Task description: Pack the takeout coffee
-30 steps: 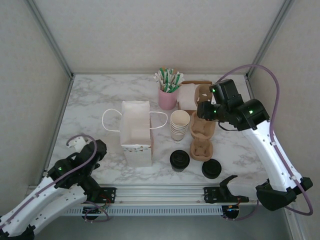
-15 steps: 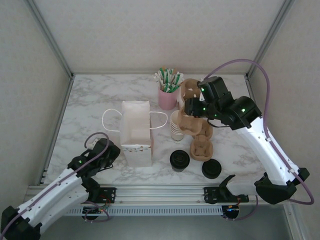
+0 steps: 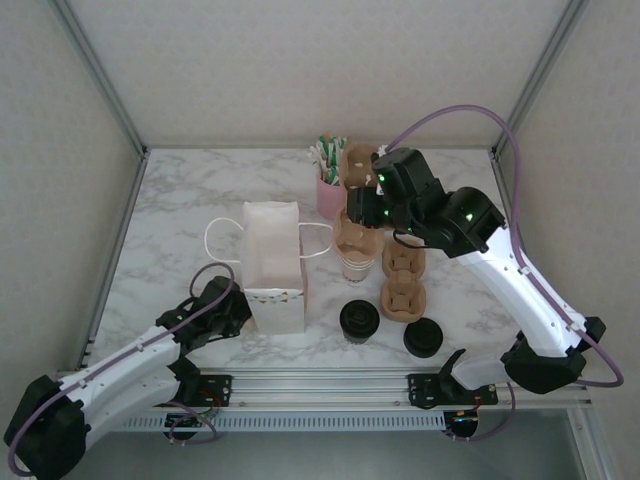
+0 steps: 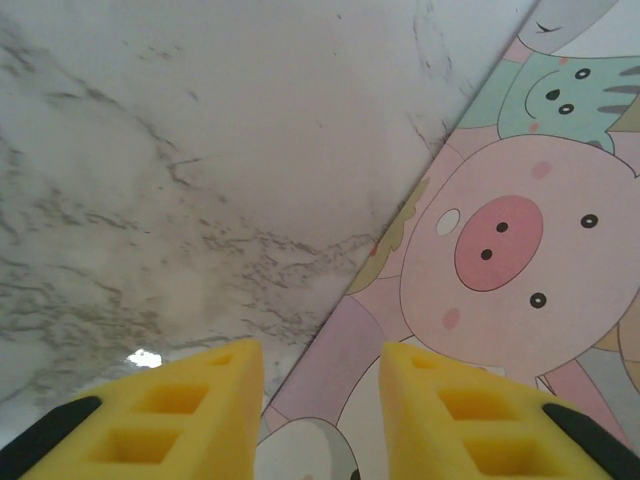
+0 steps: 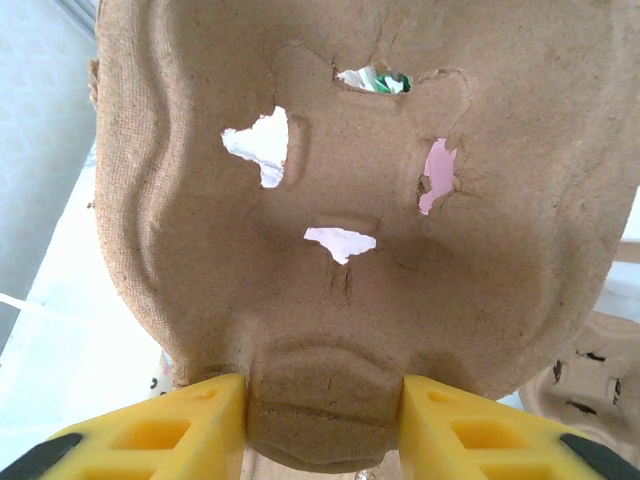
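The right gripper (image 5: 322,400) pinches the narrow middle of a carrier (image 5: 330,180), a yellow pad pressed on each side of the pulp, and the rest of the carrier spreads away from the fingers. Pink and green show through its torn holes. From above, that gripper (image 3: 362,208) holds the carrier (image 3: 350,232) up off the table (image 3: 180,200). Its near edge hangs over the cups (image 3: 358,264) and its far edge lies before the straw cup (image 3: 331,195). Just right of it a pile (image 3: 402,285) of more carriers lies flat, with bare marble between the pile and the table's right edge. The bag (image 3: 272,265) stands open-mouthed just left of the cups, one handle loop reaching toward them. The coffee (image 3: 359,320) stands upright by the near edge, in front of the cups, between the bag and a lid (image 3: 423,338) and apart from both. Only a thin strip of marble separates it from the front rail. The left gripper (image 3: 234,312) sits low at the bag's near left corner. In its own view, the left gripper (image 4: 322,370) has its pads slightly apart with nothing between them. The bag's (image 4: 510,250) bottom edge runs diagonally into that gap, with marble to the left. The table's left half, beside and behind the bag, lies bare out to the wall.
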